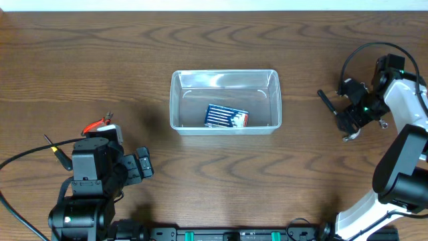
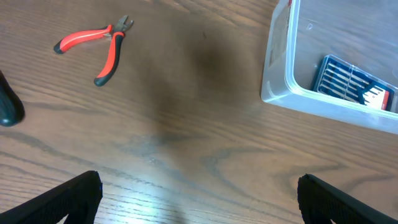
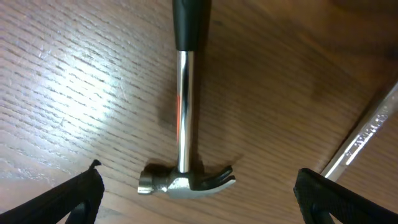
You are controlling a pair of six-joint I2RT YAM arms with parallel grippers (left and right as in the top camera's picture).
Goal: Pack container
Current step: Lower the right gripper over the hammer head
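Note:
The clear plastic container (image 1: 175,100) stands at the table's middle with a blue drill-bit case (image 1: 226,116) inside. In the left wrist view its corner (image 2: 280,74) and the case (image 2: 351,84) show at the upper right. Red-handled pliers (image 1: 99,124) lie on the table at the left, seen also in the left wrist view (image 2: 99,46). My left gripper (image 2: 199,199) is open and empty over bare wood, short of the pliers. A steel hammer (image 3: 185,112) with a black grip lies at the right (image 1: 328,102). My right gripper (image 3: 199,186) is open just above it, its fingers either side of the hammer head.
A shiny metal bar (image 3: 367,137) lies on the table just right of the hammer head. A dark rounded object (image 2: 9,106) shows at the left edge of the left wrist view. The left arm (image 1: 93,174) sits at the front left.

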